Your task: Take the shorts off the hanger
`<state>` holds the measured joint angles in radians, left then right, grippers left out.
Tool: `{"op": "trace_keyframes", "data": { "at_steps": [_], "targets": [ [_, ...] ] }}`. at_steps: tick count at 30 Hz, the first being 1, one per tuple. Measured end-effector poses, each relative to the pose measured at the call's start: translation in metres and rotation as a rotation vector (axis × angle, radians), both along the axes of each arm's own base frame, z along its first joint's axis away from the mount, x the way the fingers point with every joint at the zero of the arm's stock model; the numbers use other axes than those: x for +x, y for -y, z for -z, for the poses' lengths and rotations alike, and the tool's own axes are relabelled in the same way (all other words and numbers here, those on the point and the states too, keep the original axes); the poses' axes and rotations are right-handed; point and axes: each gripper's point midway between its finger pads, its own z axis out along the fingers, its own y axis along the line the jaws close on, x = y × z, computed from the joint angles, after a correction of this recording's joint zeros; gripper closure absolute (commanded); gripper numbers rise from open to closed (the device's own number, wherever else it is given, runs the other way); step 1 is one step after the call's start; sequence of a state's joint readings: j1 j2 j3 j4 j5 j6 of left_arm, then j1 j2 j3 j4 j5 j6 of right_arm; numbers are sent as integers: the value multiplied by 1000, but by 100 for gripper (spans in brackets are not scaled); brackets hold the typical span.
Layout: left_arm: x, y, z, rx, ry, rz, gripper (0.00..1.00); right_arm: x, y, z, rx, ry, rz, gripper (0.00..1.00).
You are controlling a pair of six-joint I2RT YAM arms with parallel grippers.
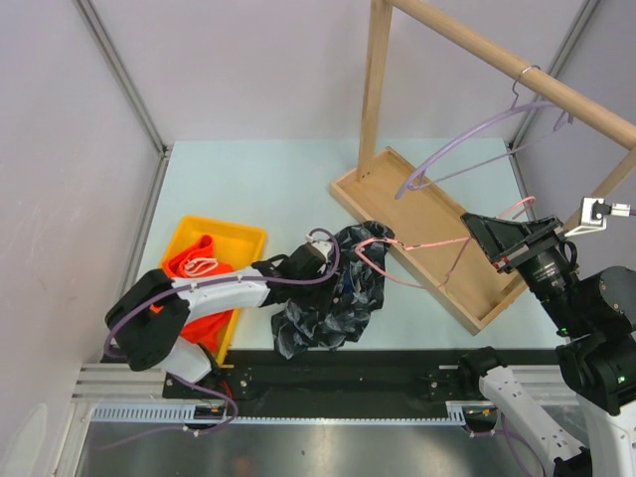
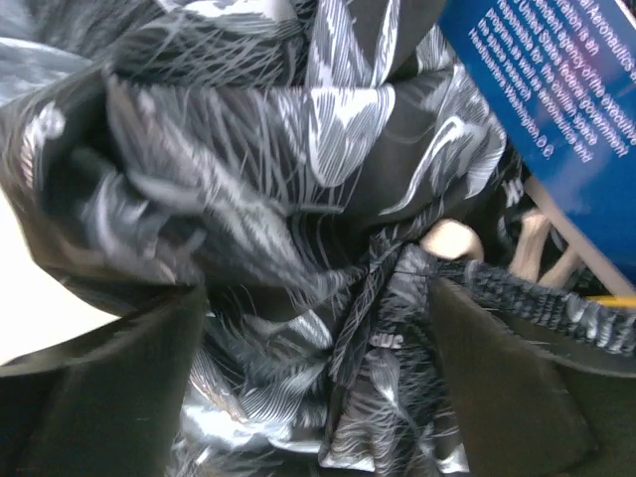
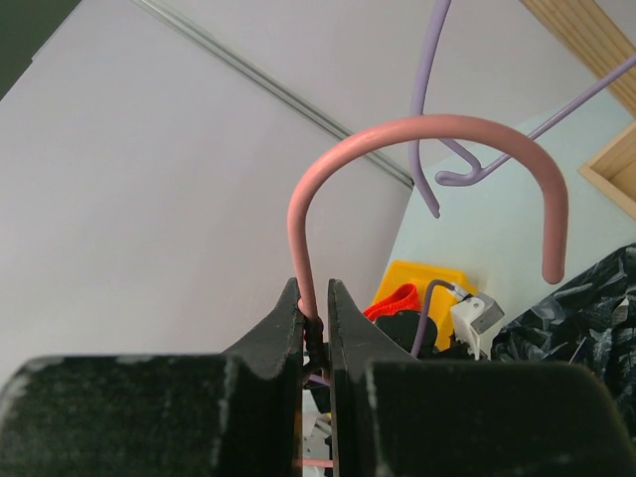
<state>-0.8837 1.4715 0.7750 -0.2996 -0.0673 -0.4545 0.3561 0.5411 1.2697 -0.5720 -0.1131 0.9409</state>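
The right gripper [image 3: 316,303] is clenched on the stem of a pink hanger [image 3: 427,124]. Only its wrist camera shows this plainly: two black fingers pressed together on the wire, with the hook arching above them. Behind the hook in that view is a purple hanger [image 3: 419,99].

From overhead I see what the wrist cameras miss. The purple hanger hangs from a wooden rail [image 1: 517,68] above the rack's base [image 1: 427,224]. The pink hanger stretches leftward from my right gripper to the dark shorts [image 1: 328,303]. They lie crumpled on the worktop [image 1: 248,189] near the front edge, with their upper part gathered up at the hanger's far end. The orange shorts [image 1: 199,263] lie in a yellow bin [image 1: 234,246] at the left, apart from both hangers.

My left gripper [image 2: 313,293] is at the top of the dark shorts. Its wrist camera is filled with grey-patterned black fabric, somewhat blurred, bunched between the two fingers [image 2: 99,397], which stand well apart. A blue printed label [image 2: 556,89] shows in the upper right corner of that view, its text partly readable.

The left gripper is not yet pinching the cloth. In the overhead view, fabric hides its fingertips. The frame edge cuts off the right arm.
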Motion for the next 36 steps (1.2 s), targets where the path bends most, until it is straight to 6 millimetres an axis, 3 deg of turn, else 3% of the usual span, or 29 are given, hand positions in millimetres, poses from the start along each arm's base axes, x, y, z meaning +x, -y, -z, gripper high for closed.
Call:
{"op": "trace_keyframes", "data": {
  "at_steps": [1, 2, 7, 12, 15, 19, 22, 25, 31, 36],
  "targets": [
    [0, 2, 3, -1, -6, -1, 29, 0, 0, 0, 0, 0, 0, 100],
    [1, 5, 5, -10, -9, -1, 48, 0, 0, 0, 0, -1, 0, 100],
    [1, 16, 1, -73, -5, 10, 97, 0, 0, 2, -3, -7, 0, 100],
    [-1, 19, -28, -146, 34, 26, 100, -1, 1, 6, -14, -16, 2, 100],
    [0, 18, -65, -225, 92, 24, 100, -1, 2, 9, -23, -24, 8, 100],
    [12, 1, -132, -346, 205, -34, 100, -3, 5, 11, -30, -23, 24, 100],
    [22, -22, -175, -415, 284, -106, 100, -5, 7, 10, -31, -15, 30, 100],
    [31, -59, -229, -468, 399, -216, 100, -6, 8, 10, -31, -12, 33, 100],
    [25, -112, -317, -471, 606, -335, 100, -6, 8, 10, -32, -14, 34, 100],
    [23, -157, -356, -374, 726, -460, 100, -6, 8, 11, -33, -15, 34, 100]
  ]
}}
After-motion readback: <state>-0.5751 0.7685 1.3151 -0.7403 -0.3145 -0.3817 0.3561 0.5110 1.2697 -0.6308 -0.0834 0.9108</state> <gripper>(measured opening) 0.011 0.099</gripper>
